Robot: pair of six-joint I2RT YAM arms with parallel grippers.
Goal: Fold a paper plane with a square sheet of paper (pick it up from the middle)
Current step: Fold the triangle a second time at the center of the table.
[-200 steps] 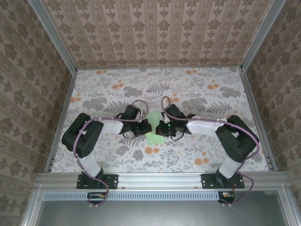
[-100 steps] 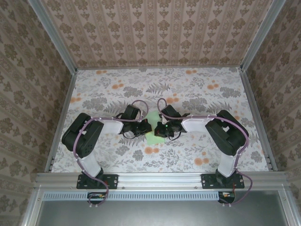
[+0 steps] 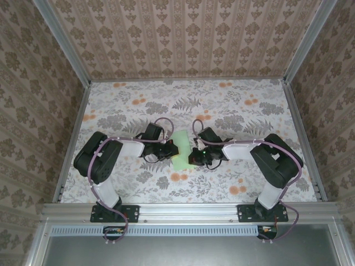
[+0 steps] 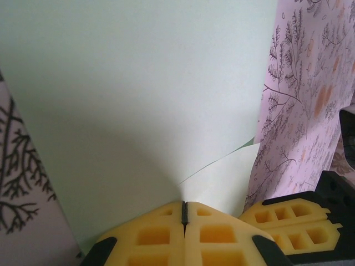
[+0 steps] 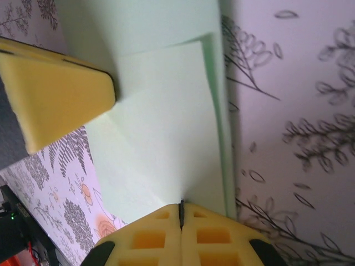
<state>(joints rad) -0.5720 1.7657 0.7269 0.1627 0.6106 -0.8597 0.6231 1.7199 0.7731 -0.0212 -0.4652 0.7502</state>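
Yellow pads pressed tight together, our left gripper point(image 4: 184, 208) rests on and right gripper point(image 5: 181, 208) slides over the square sheet of paper point(image 3: 180, 158), partly folded over itself, lying between them mid-way across the floral tabletop point(image 3: 238, 105).

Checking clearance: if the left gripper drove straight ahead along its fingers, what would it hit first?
The square sheet of paper: the left gripper, shut, sits at its edge. The right gripper lies close ahead, not clear.
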